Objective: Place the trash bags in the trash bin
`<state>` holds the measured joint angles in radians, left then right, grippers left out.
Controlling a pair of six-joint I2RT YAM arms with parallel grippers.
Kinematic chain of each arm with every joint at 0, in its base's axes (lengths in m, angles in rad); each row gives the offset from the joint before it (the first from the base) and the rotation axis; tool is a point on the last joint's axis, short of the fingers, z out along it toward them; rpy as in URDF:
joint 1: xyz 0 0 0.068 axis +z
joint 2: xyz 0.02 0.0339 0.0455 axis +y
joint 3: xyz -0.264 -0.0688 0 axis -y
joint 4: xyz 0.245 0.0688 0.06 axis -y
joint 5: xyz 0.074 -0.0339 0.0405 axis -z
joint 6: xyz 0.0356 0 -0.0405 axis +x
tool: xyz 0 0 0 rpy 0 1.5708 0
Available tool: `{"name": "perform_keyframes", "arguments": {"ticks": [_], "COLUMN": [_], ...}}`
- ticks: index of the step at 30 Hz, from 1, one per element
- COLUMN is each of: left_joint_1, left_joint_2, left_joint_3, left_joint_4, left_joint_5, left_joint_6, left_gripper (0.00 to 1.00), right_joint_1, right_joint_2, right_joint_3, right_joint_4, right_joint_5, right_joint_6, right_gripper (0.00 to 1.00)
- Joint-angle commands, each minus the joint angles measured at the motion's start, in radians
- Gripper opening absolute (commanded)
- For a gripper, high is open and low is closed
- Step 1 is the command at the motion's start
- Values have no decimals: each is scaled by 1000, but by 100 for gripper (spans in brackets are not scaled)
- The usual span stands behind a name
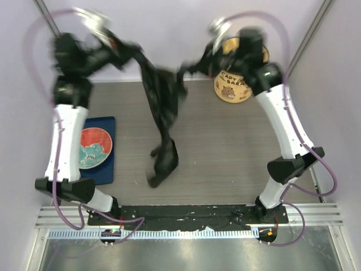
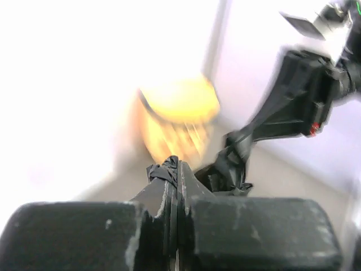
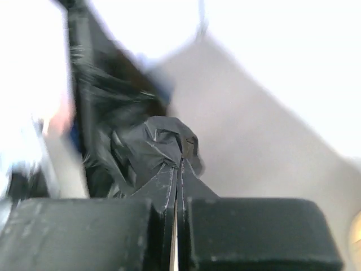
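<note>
Hanging between the two raised arms, the trash bag is a long crinkly sheet of glossy black film, held up along the far edge of the table. The left gripper is clenched on one bunched corner of it near the far-left corner; in the left wrist view its fingers are pressed together with a wad of black film squeezed between the tips. The right gripper is clamped on another corner further right along the far edge, and the right wrist view shows its jaws closed with crumpled film bulging out just past them. From these two holds the film sags into one twisted strip that trails down over the middle of the table, its lower end toward the near edge; whether that end touches the surface cannot be told. The trash bin stands upright in the far-right corner, cream-yellow with cartoon pictures, partly hidden under the right arm. The bag is outside it, to its left. By the left edge a patterned plate lies on a blue mat
</note>
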<state>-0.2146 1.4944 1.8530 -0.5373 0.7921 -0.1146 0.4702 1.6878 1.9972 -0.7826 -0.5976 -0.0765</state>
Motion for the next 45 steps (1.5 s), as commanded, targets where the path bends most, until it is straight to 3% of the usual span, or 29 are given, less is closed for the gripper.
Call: {"name": "perform_keyframes", "arguments": {"ticks": [1,2,3,5,6,7,9,10,13,14,17,18,20,22,23,26,28,29,30,33,34,36,37,39,40,42,44,45], "left_joint_1": [169,164,149,112,53,9,-78,-84,-77,-59,-42,-43,-55,-103,-179,-374,-495,-524,-545,-525,-443,-320,-201,-120,-94,-92,-82,-81], "left_joint_2": [-72,-104,-137,-216,-217,-206,-177,-177,-249,-291,-274,-249,-197,-125,-109,-69,8,35,65,113,87,34,5,-31,-23,53,131,208], "left_joint_3": [233,192,-16,-269,-402,-441,-518,-526,-500,-464,-314,-264,-130,-77,-74,-112,-103,-59,-32,46,32,-124,-193,-339,-366,-383,-380,-376], "left_joint_4": [668,633,628,556,206,31,-289,-352,-304,-159,116,163,233,234,234,214,185,75,7,-219,-223,-82,-16,51,18,-71,-122,-128], "left_joint_5": [-77,-80,-58,48,26,-9,-61,-29,-11,1,51,80,165,228,237,187,180,167,150,69,65,139,141,49,-12,-173,-220,-300], "left_joint_6": [-522,-502,-481,-340,-34,157,429,464,413,358,135,81,-86,-161,-177,-116,-96,-23,33,171,167,60,41,81,251,387,542,575], "left_gripper": [0,0,0,0,0,0,0,0,0,0,0,0,0,0,0,0,0,0,10,65,70,86,89,91,91,90,90,90], "right_joint_1": [-156,-151,-139,-116,-38,-1,37,48,51,51,48,47,33,9,-54,-230,-295,-330,-410,-563,-600,-654,-697,-712,-711,-711,-713,-711], "right_joint_2": [21,-37,-186,-302,-309,-283,-278,-308,-382,-395,-337,-321,-326,-356,-379,-465,-540,-563,-609,-665,-692,-708,-717,-717,-715,-674,-619,-599], "right_joint_3": [620,515,102,-284,-430,-483,-616,-644,-646,-614,-383,-271,-216,-251,-286,-469,-634,-696,-806,-982,-1017,-1086,-1100,-1136,-1147,-1146,-1112,-1091], "right_joint_4": [345,353,494,618,436,334,165,140,199,247,308,319,344,339,318,229,198,180,166,128,120,79,66,30,19,-38,-123,-157], "right_joint_5": [2,19,25,53,73,109,118,96,101,98,90,93,105,152,182,240,396,432,464,568,591,595,595,626,633,612,534,519], "right_joint_6": [301,255,239,157,82,-101,-155,-184,-169,-136,-34,-17,-9,-35,-35,-57,-140,-170,-221,-368,-425,-466,-479,-517,-526,-551,-597,-614], "right_gripper": [1,1,1,1,1,1,1,1,1,1,1,1,1,1,1,1,1,1,1,1,1,1,1,1,1,1,17,41]}}
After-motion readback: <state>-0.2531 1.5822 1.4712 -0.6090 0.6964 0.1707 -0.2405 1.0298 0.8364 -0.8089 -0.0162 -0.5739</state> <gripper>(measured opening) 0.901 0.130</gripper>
